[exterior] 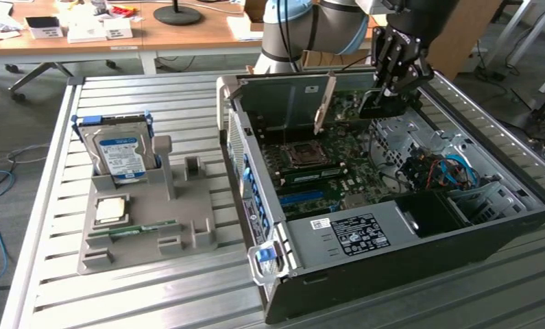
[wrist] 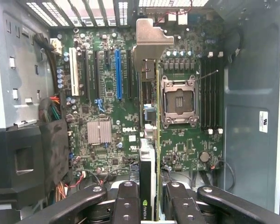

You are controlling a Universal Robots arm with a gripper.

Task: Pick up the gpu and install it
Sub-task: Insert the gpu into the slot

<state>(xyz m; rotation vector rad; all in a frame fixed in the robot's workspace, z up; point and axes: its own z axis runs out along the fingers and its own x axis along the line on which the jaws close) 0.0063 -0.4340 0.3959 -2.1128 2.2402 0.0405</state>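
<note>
The gpu (wrist: 148,163) stood edge-on, its faces hidden; the gripper (wrist: 151,189) was cut off at the view's edge.

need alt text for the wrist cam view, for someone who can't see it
The gripper is closed on the gpu, held edge-on with its silver bracket at the far end, over the green motherboard inside the open computer case. A blue expansion slot lies to one side of the card and the CPU socket to the other.
</note>
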